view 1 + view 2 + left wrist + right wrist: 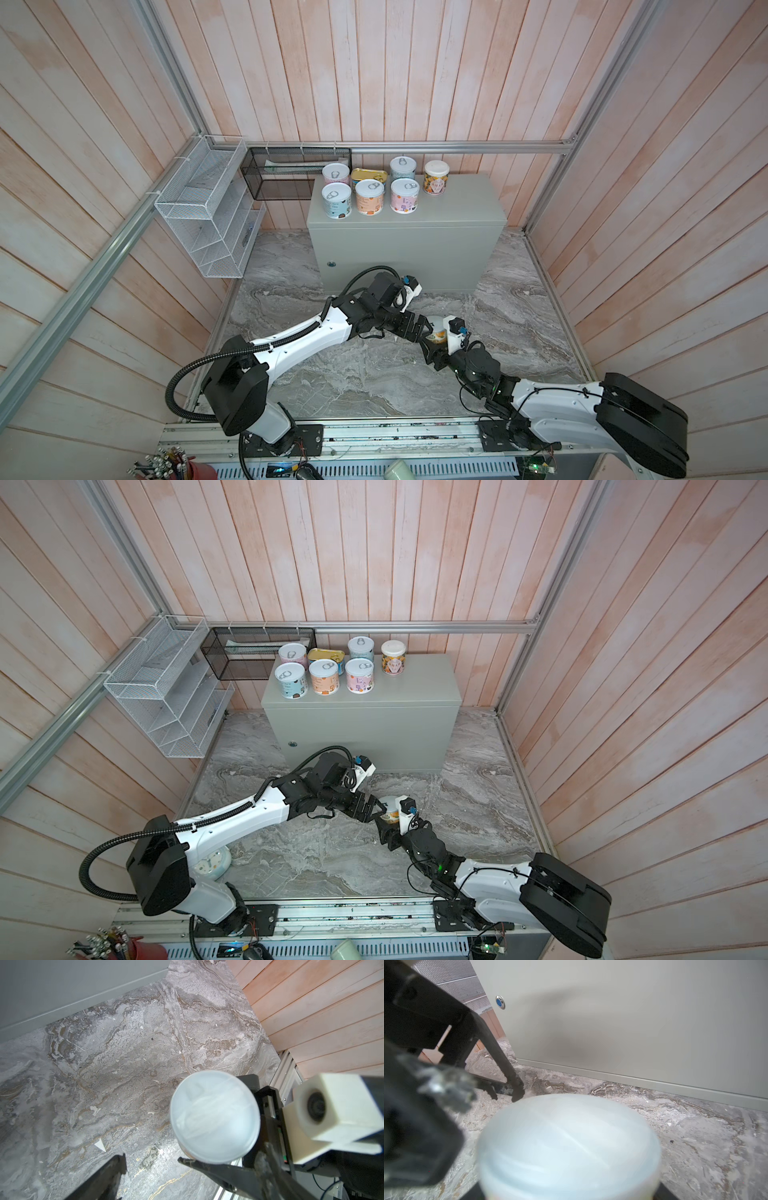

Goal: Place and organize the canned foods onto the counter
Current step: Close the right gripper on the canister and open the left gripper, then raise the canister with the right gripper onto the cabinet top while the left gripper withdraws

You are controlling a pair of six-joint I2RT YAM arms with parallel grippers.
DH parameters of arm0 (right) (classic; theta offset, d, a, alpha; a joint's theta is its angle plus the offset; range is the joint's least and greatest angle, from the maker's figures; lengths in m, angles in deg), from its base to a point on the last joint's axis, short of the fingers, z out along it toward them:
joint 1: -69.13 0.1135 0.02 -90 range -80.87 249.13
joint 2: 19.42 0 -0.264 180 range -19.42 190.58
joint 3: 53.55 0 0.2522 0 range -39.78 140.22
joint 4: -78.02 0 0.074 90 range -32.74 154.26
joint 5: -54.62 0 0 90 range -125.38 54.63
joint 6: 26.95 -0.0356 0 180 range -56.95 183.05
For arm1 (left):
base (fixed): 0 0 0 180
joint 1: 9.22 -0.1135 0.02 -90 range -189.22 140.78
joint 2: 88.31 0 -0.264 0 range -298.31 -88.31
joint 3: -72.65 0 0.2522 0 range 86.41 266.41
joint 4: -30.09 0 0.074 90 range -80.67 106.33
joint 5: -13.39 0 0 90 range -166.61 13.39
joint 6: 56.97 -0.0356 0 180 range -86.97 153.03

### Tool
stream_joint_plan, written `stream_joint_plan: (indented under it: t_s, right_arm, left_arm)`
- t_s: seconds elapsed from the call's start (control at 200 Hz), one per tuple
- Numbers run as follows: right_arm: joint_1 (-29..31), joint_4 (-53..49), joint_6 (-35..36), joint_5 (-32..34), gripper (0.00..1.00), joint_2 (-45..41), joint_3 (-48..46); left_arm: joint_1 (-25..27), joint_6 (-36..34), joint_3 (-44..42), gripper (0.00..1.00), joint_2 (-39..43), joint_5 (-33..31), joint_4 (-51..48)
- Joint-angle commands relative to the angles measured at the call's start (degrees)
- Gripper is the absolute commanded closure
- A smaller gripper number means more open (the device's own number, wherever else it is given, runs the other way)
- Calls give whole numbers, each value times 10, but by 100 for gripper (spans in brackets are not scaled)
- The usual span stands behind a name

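A white-lidded orange can (435,329) (390,808) hangs low over the marble floor, with my right gripper (434,341) (388,821) shut on its body. Its pale lid (569,1147) fills the lower middle of the right wrist view and hides most of the fingers. My left gripper (152,1160) (424,329) is open beside it; one finger (199,1164) lies by the lid (215,1115), and only floor shows between the jaws. On the counter (461,208) (419,688) stand several pastel cans (336,200), a gold tin (362,173) and another orange can (436,177).
The counter's front wall (633,1022) rises just behind both grippers. A white wire rack (208,208) hangs on the left wall and a black mesh basket (291,174) on the back wall. A pale round object (212,863) shows under the left arm. Wooden walls close in all sides.
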Motion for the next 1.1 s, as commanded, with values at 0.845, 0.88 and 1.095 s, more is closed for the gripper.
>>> stream_joint_plan:
  t_s: [0.845,0.88,1.095]
  right_arm:
    - [-2,-215,23,85,42,-219,114]
    - [-2,-238,27,95,42,-216,132]
    - [-4,-301,56,68,41,-184,242]
  left_arm:
    - [-34,-42,-264,0,160,-215,248]
    - [-34,-46,-276,0,166,-207,265]
    - [-34,-43,-372,0,183,-203,408]
